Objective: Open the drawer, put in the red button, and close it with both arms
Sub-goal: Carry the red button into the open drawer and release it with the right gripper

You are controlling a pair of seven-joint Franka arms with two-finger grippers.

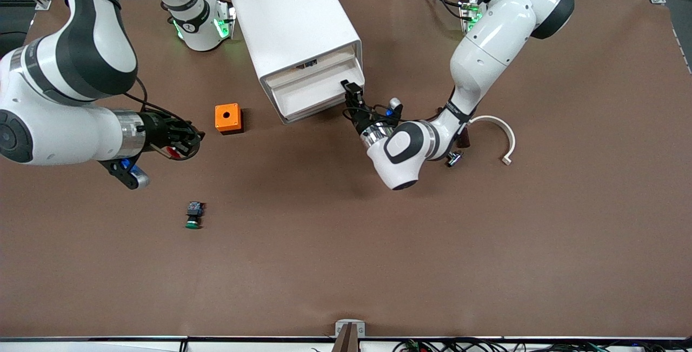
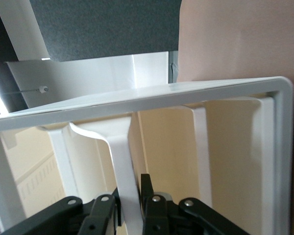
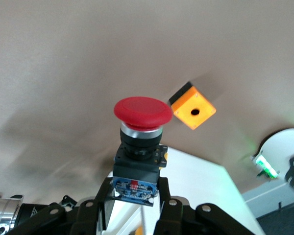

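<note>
The white cabinet [image 1: 292,11] stands near the robots' bases. Its uppermost drawer [image 1: 316,90] looks pulled out a little. My left gripper [image 1: 352,92] is at the drawer's front. In the left wrist view it [image 2: 129,188] is shut on the drawer's thin white handle strip [image 2: 118,152]. My right gripper [image 1: 181,146] is up over the table toward the right arm's end. It [image 3: 134,196] is shut on the blue-and-black body of the red button [image 3: 141,111], whose cap points away from the fingers. A bit of red [image 1: 174,152] shows between the fingers.
An orange box with a hole [image 1: 227,118] sits beside the cabinet, also in the right wrist view [image 3: 192,111]. A green-capped button [image 1: 193,216] lies nearer the front camera. A white curved piece [image 1: 500,130] and a small metal part [image 1: 454,159] lie by the left arm.
</note>
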